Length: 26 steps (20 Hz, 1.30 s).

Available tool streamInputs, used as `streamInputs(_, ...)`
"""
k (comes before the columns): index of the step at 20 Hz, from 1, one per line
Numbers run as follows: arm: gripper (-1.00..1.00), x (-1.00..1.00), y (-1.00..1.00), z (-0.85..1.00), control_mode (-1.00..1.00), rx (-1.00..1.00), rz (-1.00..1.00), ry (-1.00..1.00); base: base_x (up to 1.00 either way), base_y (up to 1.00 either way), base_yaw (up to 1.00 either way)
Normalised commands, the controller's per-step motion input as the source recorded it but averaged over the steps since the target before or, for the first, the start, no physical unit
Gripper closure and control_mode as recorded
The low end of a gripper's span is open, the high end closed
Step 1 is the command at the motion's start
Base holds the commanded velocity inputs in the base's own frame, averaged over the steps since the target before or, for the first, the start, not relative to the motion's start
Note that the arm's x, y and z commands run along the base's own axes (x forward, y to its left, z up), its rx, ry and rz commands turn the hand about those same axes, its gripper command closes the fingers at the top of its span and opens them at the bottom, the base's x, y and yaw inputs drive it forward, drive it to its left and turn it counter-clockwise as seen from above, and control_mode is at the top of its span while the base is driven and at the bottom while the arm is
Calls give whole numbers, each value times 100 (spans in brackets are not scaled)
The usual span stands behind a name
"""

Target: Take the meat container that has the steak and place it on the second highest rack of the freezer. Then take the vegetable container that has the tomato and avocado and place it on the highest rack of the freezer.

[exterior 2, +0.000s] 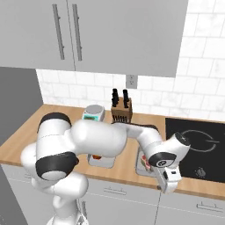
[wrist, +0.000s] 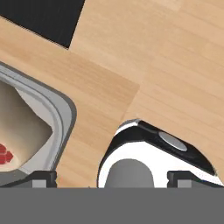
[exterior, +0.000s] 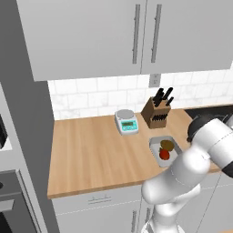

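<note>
Jaws spread wide and holding nothing: that is how we see the gripper [exterior 2: 168, 181] in the right base view, hanging at the front edge of the wooden bench [exterior 2: 26, 136], just beside the meat container [exterior 2: 141, 162], whose grey rim shows past the forearm. A second grey tray [exterior 2: 102, 161] is partly hidden under the arm, and the knife block [exterior 2: 121, 109] and kitchen scale [exterior 2: 93, 113] stand near the tiled wall, with the black cooktop [exterior 2: 197, 149] to the right. In the left base view, we find the vegetable container [exterior: 164, 150] on the bench, the avocado [exterior: 167, 145] and tomato [exterior: 164, 154] touching inside it, just in front of the knife block. In the hand view, the fingertips [wrist: 41, 177] stand well apart; the meat container's rounded corner sits at the left, with a bit of the red steak [wrist: 4, 154] inside.
</note>
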Motion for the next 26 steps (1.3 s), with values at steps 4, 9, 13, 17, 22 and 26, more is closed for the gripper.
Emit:
streamInputs(4,-100,-7,5,-5,-100,-5,-23,0,0,0,0)
streamInputs(9,-100,20,4,-2,-100,-2,-20,3,0,0,0)
streamInputs(13,-100,5,4,0,-100,-2,-2,-5,0,0,0)
streamInputs(17,-100,14,-11,-13,-100,-3,0,-1,0,0,0)
streamInputs(22,-100,28,0,-21,-100,-3,-1,1,0,0,0)
streamInputs(26,-100,30,-13,-1,-100,0,-4,6,0,0,0)
